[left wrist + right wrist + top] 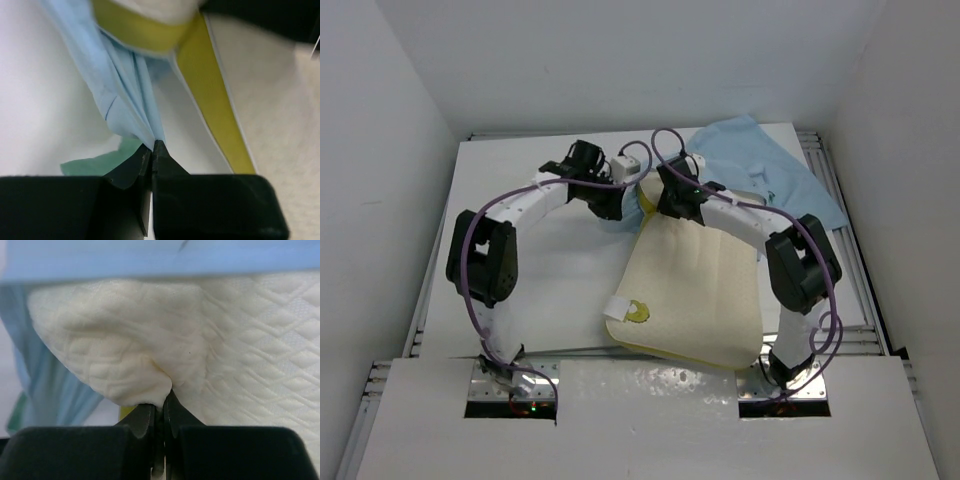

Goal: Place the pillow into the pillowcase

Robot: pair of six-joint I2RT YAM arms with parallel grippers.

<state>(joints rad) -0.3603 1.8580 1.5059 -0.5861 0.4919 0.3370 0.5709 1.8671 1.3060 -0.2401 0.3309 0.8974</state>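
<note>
White walls closed in the table [550,280] on three sides, and purple cables [470,290] looped along both arms. The arms met over the pillow's far end and hid that corner from above.

The pillow [695,290] lay tilted across the right half of the table, its near edge at the table's front. Its white tag [618,306] and round logo [638,313] sat at the near left corner. The pillowcase [770,170] spread light-blue side up beyond it, toward the far right corner.

The left tool [152,146] was pressed together on a gathered fold of the pillowcase, with a scrap of the mint-green side [95,162] showing just beside its tip. The pillow's yellow edge band [210,90] ran close by on its right. The right tool [163,399] pinched a bunch of the pillow's quilted cream cover, with blue pillowcase cloth just past it.
</note>
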